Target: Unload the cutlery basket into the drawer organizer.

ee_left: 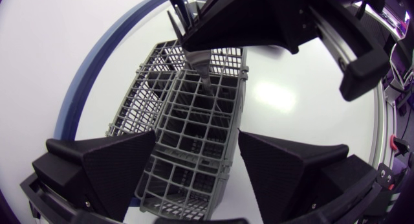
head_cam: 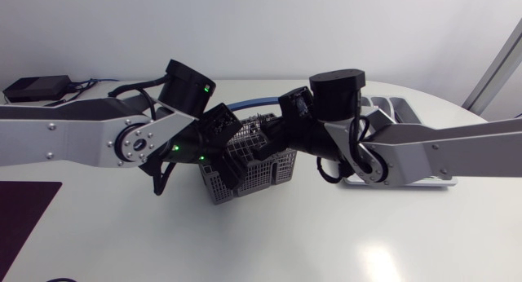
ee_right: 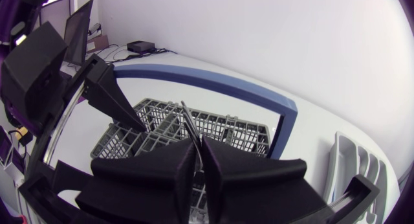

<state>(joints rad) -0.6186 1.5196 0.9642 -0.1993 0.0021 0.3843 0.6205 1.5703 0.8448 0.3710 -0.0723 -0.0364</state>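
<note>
The grey wire cutlery basket (head_cam: 273, 169) with its blue handle (head_cam: 245, 105) stands mid-table. My left gripper (head_cam: 231, 156) hangs open over the basket's left end. In the left wrist view its fingers (ee_left: 110, 169) flank the basket (ee_left: 194, 130); I cannot tell whether they touch it. My right gripper (head_cam: 269, 142) reaches over the basket from the right. In the right wrist view it (ee_right: 199, 162) is shut on a thin metal cutlery piece (ee_right: 187, 122) that stands up out of the basket (ee_right: 226, 130). The left wrist view shows that piece (ee_left: 200, 63) under the right gripper (ee_left: 236, 26).
The pale drawer organizer (head_cam: 401, 111) lies at the right behind my right arm; its edge (ee_right: 352, 166) shows beside the right gripper. A black box with cables (head_cam: 37, 88) sits at the far left. A dark mat (head_cam: 20, 217) lies at the front left.
</note>
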